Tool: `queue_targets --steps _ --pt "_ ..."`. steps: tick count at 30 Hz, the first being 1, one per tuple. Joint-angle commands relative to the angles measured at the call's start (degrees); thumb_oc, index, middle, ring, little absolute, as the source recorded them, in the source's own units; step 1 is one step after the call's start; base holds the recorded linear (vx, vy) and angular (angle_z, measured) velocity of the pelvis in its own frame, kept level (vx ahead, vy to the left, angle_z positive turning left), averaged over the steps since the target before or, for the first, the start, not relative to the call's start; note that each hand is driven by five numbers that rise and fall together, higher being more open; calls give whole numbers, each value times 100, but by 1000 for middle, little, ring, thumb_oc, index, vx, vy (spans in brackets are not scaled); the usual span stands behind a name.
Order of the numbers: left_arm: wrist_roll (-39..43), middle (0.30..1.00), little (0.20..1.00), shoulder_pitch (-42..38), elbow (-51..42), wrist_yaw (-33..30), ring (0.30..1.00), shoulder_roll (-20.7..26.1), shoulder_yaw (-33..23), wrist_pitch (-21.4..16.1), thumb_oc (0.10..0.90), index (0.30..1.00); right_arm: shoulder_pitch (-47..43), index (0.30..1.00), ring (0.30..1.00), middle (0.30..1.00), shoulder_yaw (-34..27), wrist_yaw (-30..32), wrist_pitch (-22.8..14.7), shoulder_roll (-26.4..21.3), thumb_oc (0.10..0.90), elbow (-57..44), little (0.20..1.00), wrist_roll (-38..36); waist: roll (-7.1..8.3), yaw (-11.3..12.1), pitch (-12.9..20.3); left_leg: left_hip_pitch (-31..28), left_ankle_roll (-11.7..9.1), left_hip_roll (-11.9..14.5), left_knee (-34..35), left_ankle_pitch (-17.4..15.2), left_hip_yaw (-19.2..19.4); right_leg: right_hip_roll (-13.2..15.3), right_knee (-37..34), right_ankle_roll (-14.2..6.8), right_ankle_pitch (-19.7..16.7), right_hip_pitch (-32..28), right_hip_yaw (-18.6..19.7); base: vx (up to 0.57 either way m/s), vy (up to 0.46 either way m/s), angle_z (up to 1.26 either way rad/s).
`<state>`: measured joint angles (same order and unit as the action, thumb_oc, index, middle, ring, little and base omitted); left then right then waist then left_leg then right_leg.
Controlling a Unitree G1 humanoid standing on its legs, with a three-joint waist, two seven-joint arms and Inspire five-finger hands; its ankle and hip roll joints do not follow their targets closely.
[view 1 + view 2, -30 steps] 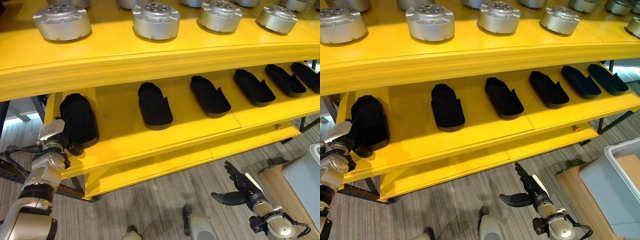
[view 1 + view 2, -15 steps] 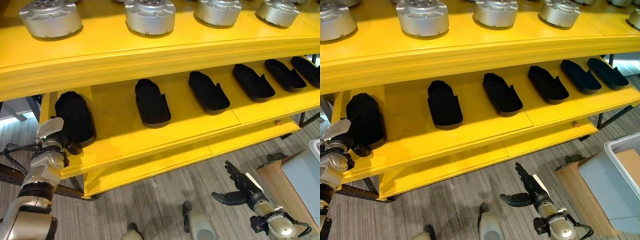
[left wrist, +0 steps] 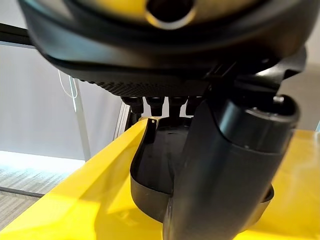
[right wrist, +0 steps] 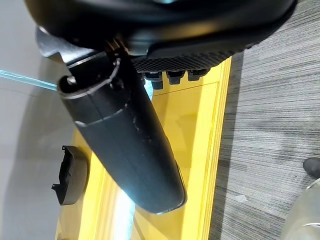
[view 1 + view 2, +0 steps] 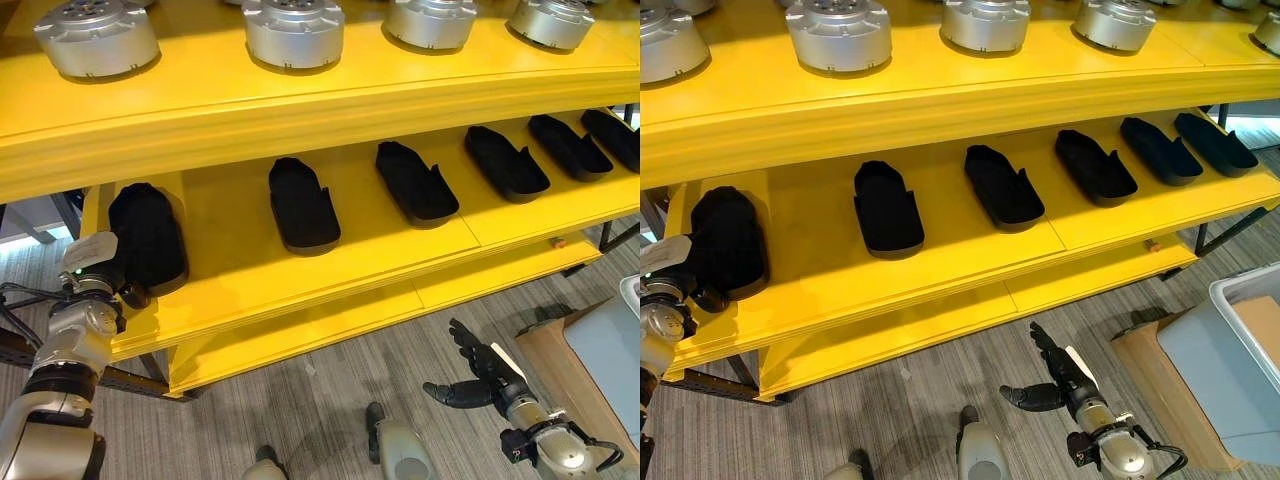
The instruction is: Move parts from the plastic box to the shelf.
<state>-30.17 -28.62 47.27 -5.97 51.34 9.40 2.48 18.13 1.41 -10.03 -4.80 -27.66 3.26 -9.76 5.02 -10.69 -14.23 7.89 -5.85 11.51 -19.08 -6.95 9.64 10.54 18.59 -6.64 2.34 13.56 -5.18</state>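
Left eye view: the robot's left hand (image 5: 112,283) reaches to the far-left end of the yellow shelf's (image 5: 330,270) middle tier, at the leftmost black moulded plastic part (image 5: 147,235). From the left wrist view, the thumb (image 3: 230,170) stands in front of that part's near rim (image 3: 150,170) while the fingers reach over into its hollow; whether they are actually clamped on it cannot be told. Five more black moulded parts lie in a row to the right on the same tier, from the next one (image 5: 302,203) to the far-right one (image 5: 612,135), all well apart. Round silver metal housings (image 5: 293,32) stand along the top tier. Low at the right, the right hand (image 5: 478,378) hovers over the grey wood-grain floor (image 5: 300,400) with fingers spread and nothing in them. A grey plastic box (image 5: 1230,350) sits at the right edge; its contents cannot be made out.
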Motion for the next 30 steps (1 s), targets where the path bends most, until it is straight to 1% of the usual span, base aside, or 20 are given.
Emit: queue_targets --steps 1,9,14,30 --pt "-233 1000 1000 -505 -412 -438 1000 923 -237 -10 900 1000 -53 1000 1000 1000 -265 51 -527 -241 900 -294 1000 -269 169 66 376 671 78 163 -703 -182 -273 236 -655 -316 58 -717 51 0 0 0" --pt "-330 1000 1000 -350 -744 -427 1000 952 -476 60 900 1000 -38 1000 1000 1000 -323 32 -470 -229 900 -301 1000 -261 170 74 373 678 73 180 -679 -167 -272 230 -663 -301 50 -711 41 0 0 0" --pt "-355 1000 1000 -322 -787 -439 1000 954 -535 68 900 1000 -62 1000 1000 1000 -336 32 -458 -240 900 -267 1000 -250 165 66 377 693 74 179 -681 -166 -264 229 -661 -301 43 -687 54 0 0 0" --pt "-432 1000 1000 -457 -698 -433 1000 1145 -419 39 900 1000 -55 1000 1000 1000 -344 -1 -466 -281 900 -296 1000 -281 128 46 377 747 74 190 -738 -172 -264 216 -637 -302 37 -629 90 -1 0 -1"
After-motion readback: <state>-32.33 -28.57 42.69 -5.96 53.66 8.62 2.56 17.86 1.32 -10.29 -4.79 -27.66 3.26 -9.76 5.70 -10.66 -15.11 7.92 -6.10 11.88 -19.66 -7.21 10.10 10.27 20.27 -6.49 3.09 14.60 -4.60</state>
